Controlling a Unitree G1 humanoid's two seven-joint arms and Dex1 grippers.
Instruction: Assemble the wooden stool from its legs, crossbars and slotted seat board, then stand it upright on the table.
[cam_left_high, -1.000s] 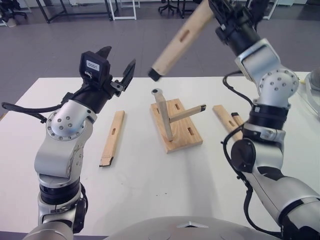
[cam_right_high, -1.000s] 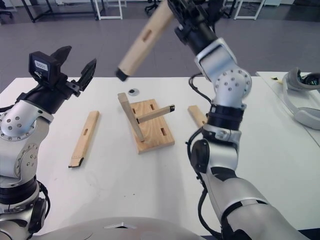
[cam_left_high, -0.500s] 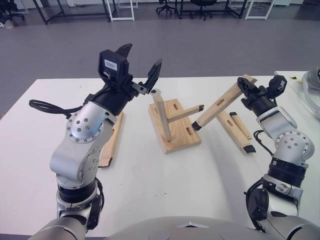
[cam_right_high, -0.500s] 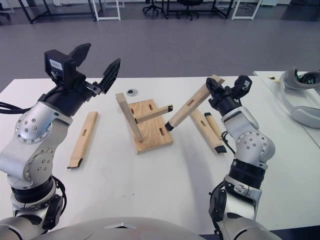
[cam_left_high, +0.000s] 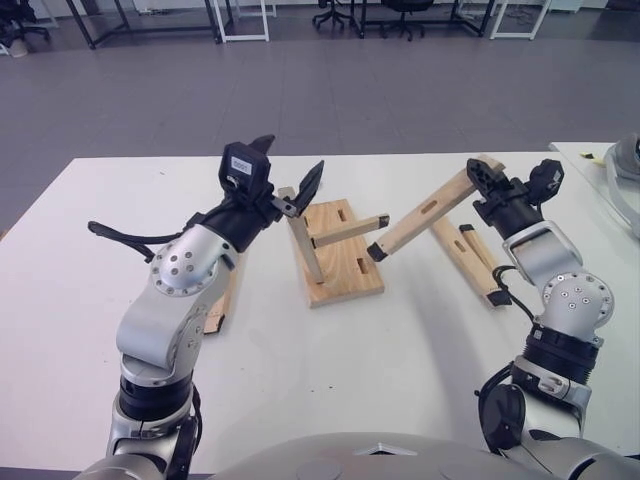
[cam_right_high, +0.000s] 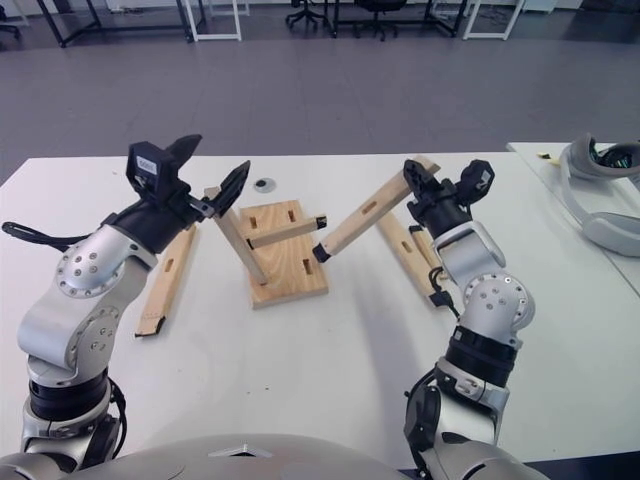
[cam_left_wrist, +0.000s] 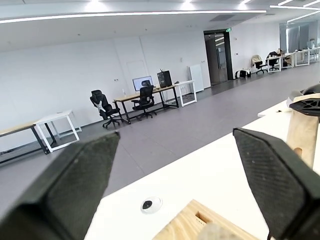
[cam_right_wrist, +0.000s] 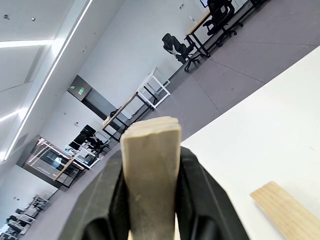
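The seat board (cam_left_high: 345, 265) lies flat in the middle of the table (cam_left_high: 300, 350). One leg (cam_left_high: 305, 245) stands up from it, with a crossbar (cam_left_high: 348, 231) poking out toward 3 o'clock. The left gripper (cam_left_high: 293, 160) is spread wide around that leg's top. The right gripper (cam_left_high: 488, 180), at 2 o'clock from the board, pinches the end of a second leg (cam_left_high: 425, 210), which slants down toward the board. A loose leg (cam_right_high: 168, 280) lies at 9 o'clock, and more wood pieces (cam_left_high: 462, 252) at 3 o'clock.

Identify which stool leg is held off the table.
The slanted leg, clamped by its upper end in the right gripper. Another leg stands in the seat board; two more legs lie flat on the table.
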